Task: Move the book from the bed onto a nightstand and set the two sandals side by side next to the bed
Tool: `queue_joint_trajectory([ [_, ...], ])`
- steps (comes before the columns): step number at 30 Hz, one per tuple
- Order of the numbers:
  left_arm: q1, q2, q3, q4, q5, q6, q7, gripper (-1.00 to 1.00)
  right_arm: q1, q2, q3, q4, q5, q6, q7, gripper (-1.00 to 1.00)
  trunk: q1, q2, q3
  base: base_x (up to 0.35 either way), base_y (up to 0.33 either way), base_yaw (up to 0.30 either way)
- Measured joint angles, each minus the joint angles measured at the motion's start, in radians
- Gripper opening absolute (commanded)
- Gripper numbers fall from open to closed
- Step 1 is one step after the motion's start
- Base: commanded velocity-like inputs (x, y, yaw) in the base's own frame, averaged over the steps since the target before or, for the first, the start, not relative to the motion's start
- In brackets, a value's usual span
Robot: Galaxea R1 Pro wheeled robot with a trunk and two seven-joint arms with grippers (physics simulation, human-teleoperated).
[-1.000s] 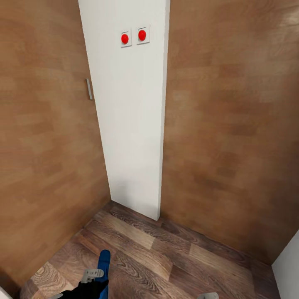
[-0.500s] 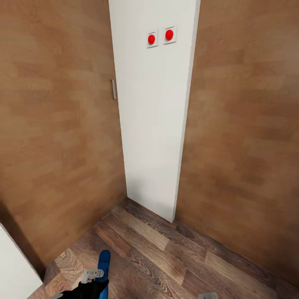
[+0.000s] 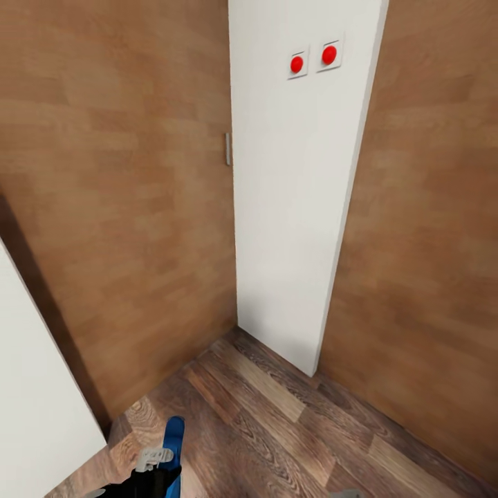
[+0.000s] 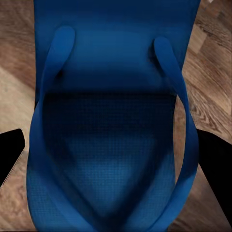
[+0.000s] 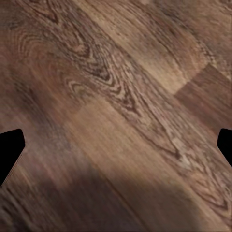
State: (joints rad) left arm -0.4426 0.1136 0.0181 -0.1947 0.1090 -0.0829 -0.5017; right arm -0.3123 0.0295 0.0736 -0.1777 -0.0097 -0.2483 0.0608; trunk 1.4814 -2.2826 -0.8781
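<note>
Corner location. Wood-panelled walls (image 3: 124,207) in warm brown stand on both sides of a white vertical panel (image 3: 290,207), which carries two red round buttons (image 3: 312,59) on white plates near its top. A small grey handle (image 3: 227,149) sits at the panel's edge. Dark wood-plank floor (image 3: 277,422). White surface (image 3: 34,401) at near left, casting shadow.

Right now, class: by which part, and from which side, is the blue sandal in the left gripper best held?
Grip the sandal across its narrow sole edges, fingers coming from the strap side: the left gripper's fingertips flank those long edges.
</note>
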Motion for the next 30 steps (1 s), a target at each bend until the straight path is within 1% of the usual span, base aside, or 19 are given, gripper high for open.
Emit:
queue_joint_trajectory([
  [30, 0.000, 0.000, -0.002, 0.000, -0.001, 0.000, 0.000, -1.00, 0.000, 0.000, 0.000, 0.000, 0.000, 0.000, 0.000, 1.00, 0.000, 0.000, 0.000, 0.000, 0.000, 0.290],
])
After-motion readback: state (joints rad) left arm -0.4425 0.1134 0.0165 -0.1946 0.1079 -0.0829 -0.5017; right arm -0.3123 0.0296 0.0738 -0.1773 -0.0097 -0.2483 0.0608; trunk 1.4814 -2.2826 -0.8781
